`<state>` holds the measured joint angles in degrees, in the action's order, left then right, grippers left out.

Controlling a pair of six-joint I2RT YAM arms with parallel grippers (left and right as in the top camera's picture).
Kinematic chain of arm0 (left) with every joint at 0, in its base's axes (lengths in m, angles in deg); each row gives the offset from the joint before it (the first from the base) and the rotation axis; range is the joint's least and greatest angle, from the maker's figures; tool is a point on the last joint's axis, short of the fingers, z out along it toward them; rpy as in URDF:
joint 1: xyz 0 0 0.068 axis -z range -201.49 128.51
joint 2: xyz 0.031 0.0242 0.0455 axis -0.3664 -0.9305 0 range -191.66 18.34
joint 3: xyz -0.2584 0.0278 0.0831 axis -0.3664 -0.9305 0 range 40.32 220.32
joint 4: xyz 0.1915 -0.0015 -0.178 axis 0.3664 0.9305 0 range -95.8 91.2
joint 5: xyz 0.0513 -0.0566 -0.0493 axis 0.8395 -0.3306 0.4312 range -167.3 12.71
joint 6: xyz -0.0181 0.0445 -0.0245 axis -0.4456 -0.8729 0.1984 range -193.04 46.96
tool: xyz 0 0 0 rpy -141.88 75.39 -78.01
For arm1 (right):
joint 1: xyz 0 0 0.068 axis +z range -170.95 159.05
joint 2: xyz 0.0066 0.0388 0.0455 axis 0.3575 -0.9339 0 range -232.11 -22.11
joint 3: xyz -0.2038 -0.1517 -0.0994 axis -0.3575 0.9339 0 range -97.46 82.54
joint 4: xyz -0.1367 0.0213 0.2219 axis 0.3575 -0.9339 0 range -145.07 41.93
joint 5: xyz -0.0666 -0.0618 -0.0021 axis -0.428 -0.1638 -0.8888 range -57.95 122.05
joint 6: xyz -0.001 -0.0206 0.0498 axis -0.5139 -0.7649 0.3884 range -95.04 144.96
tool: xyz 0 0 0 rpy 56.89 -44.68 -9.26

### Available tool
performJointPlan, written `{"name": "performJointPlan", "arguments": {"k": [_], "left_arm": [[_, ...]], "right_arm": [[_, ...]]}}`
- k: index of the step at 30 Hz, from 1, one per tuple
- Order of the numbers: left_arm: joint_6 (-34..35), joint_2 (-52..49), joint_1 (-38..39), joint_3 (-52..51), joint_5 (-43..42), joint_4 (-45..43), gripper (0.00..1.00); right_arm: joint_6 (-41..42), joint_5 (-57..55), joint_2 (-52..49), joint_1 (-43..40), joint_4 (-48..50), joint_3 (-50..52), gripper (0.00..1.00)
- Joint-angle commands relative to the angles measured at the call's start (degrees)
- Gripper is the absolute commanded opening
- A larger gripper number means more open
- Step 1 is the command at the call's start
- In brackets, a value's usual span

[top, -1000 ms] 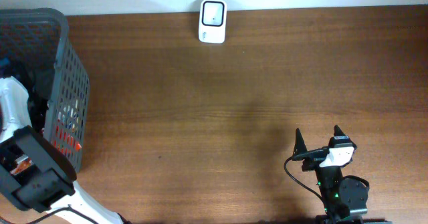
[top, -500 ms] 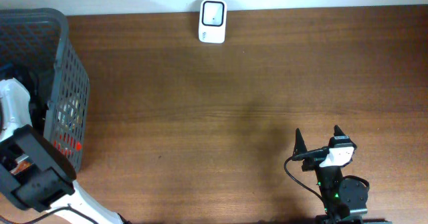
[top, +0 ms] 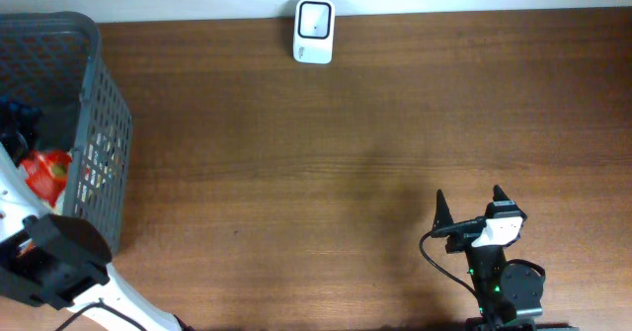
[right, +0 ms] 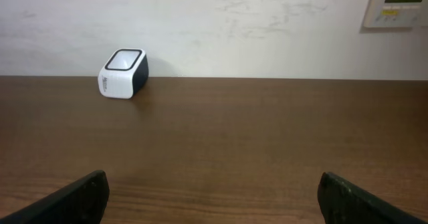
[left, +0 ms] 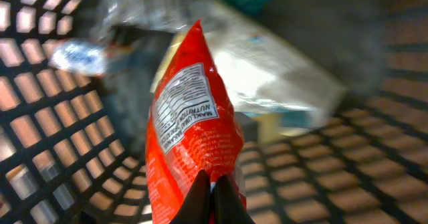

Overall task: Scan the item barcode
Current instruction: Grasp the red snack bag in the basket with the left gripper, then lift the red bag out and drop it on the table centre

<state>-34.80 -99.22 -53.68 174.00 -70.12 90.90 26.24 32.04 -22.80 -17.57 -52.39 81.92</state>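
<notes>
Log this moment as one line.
left gripper: shut on red packet, in basket | right gripper: open, empty | scanner: far edge of table

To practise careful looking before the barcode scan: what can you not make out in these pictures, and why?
- Red packet, left wrist view: no barcode shows; only the nutrition panel faces the camera.
- Other items in the basket, left wrist view: blurred.
- Scanner, overhead view: markings too small to read.
- Wall panel, right wrist view: cut off by the frame's corner.
</notes>
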Motion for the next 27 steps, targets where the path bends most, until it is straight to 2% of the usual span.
{"name": "performJointPlan", "arguments": {"k": [1, 4, 6, 8, 14, 20, 22, 27], "left_arm": [[-4.7, 2.21, 1.66, 10.29, -6.6, 0.02, 0.0], [-5.42, 4.63, 4.24, 15.96, -6.58, -0.42, 0.0], [-8.24, 6.58, 7.21, 19.23, -6.58, -1.73, 0.0], [-11.26, 9.16, 11.54, 21.33, -6.56, -3.45, 0.0], [-11.61, 12.13, 26.49, 21.59, -6.56, -5.35, 0.0], [-12.74, 8.41, 41.11, 19.02, -5.95, -7.04, 0.0], [-15.28, 5.22, 45.79, 17.2, -5.97, -6.78, 0.0], [-16.06, -2.01, 53.83, 12.44, -5.95, -6.64, 0.0]], "right_arm": [[0.04, -0.68, 0.33, 0.37, -0.39, 0.31, 0.99], [0.04, -0.68, 0.33, 0.37, -0.39, 0.31, 0.98], [0.04, -0.68, 0.33, 0.37, -0.39, 0.31, 0.98], [0.04, -0.68, 0.33, 0.37, -0.39, 0.31, 0.99], [0.04, -0.68, 0.33, 0.37, -0.39, 0.31, 0.99], [0.04, -0.7, 0.33, 0.37, -0.39, 0.31, 0.99], [0.04, -0.68, 0.33, 0.37, -0.39, 0.31, 0.99], [0.04, -0.68, 0.33, 0.37, -0.39, 0.31, 0.99]]}}
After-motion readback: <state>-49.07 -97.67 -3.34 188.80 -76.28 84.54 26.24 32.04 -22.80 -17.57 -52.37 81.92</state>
